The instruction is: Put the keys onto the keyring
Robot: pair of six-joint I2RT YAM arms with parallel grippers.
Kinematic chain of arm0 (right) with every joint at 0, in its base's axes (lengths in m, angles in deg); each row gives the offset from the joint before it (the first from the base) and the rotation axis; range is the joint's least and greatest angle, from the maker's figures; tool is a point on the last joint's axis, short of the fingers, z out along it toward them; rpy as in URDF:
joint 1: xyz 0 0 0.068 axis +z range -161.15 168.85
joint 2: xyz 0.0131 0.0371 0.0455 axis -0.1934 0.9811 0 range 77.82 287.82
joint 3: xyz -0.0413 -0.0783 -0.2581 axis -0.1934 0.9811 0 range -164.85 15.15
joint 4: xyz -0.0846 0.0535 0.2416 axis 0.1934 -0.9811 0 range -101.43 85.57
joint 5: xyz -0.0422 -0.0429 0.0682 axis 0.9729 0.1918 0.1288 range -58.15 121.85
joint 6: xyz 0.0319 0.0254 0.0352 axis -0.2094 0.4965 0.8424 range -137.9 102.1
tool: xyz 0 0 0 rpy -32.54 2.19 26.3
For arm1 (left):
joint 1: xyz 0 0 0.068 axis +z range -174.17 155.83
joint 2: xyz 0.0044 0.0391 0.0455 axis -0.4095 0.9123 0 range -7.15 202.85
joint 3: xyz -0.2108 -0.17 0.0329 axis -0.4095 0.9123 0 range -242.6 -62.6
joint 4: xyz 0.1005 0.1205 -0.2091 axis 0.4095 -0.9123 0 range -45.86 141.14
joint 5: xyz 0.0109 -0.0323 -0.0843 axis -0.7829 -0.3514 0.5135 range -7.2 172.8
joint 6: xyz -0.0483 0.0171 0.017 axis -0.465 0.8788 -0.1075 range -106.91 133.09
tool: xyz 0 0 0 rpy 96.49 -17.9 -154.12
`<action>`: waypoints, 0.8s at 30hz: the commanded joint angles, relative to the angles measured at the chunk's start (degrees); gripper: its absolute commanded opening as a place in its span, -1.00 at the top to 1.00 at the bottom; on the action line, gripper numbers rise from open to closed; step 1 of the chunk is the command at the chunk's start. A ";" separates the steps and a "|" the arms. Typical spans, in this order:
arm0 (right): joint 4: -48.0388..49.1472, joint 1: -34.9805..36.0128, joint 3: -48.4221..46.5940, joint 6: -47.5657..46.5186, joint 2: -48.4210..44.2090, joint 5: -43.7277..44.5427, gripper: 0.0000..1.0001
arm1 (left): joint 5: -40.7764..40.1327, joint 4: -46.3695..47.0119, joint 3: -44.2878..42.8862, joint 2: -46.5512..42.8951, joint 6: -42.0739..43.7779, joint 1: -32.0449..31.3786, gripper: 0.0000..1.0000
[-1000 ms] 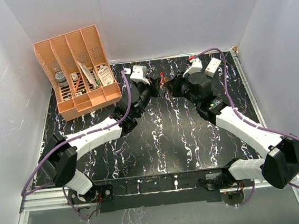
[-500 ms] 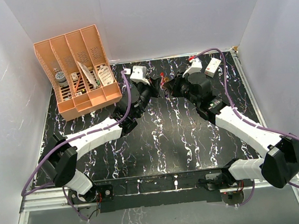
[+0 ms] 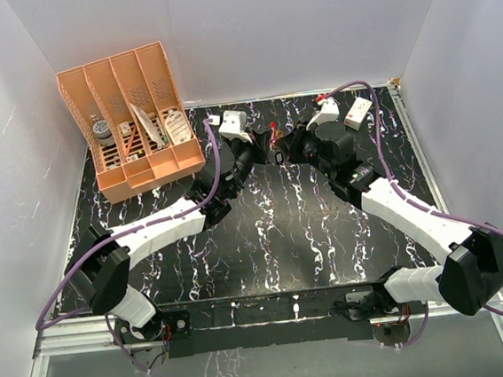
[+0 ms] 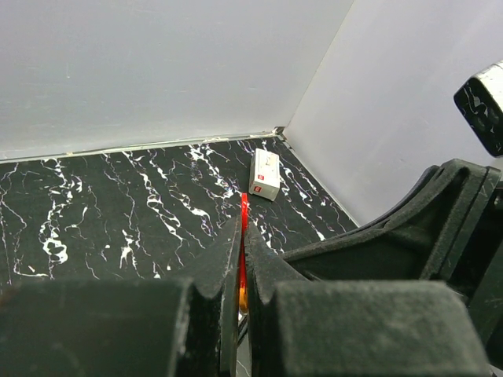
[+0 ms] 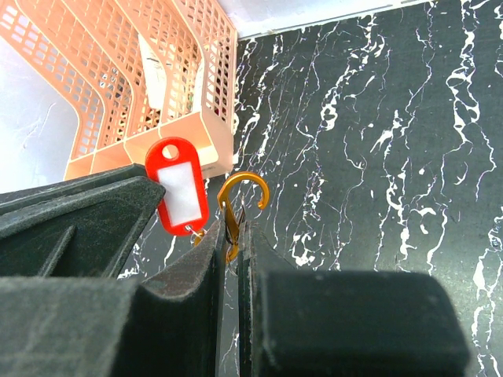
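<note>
My left gripper [image 3: 263, 144] is shut on the red-headed key, which shows edge-on as a thin red strip [image 4: 244, 208] between its fingers. In the right wrist view the key's head is a red tag with a white label [image 5: 178, 186], sticking out beside the left gripper's black finger [image 5: 78, 212]. My right gripper [image 3: 284, 153] is shut on the orange-gold keyring [image 5: 243, 191], whose open hook end stands above the fingertips right next to the red tag. Both grippers meet above the far middle of the table. The plain silver key is not visible.
An orange mesh organizer [image 3: 129, 120] with several compartments holding small items stands at the back left; it also shows in the right wrist view [image 5: 134, 71]. One small white box lies at the back right; it shows in the left wrist view [image 4: 265, 174]. White walls enclose the black marbled table.
My right gripper has stayed put next to the left gripper. Both keep their hold.
</note>
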 commanded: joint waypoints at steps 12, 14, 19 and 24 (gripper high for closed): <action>2.10 0.00 -2.40 1.16 -0.61 2.84 1.00 | 0.16 3.33 2.12 -3.88 -1.50 -0.13 1.00; 2.29 0.02 -2.23 1.38 -0.87 3.38 1.00 | 0.04 3.37 2.40 -4.20 -1.68 -0.13 1.00; 2.88 0.02 -1.67 1.86 -1.25 4.18 1.00 | 0.01 3.83 2.98 -4.71 -2.16 -0.07 1.00; 5.16 0.02 0.13 2.05 -2.42 5.48 1.00 | 0.44 3.77 3.25 -5.15 -2.60 -0.23 1.00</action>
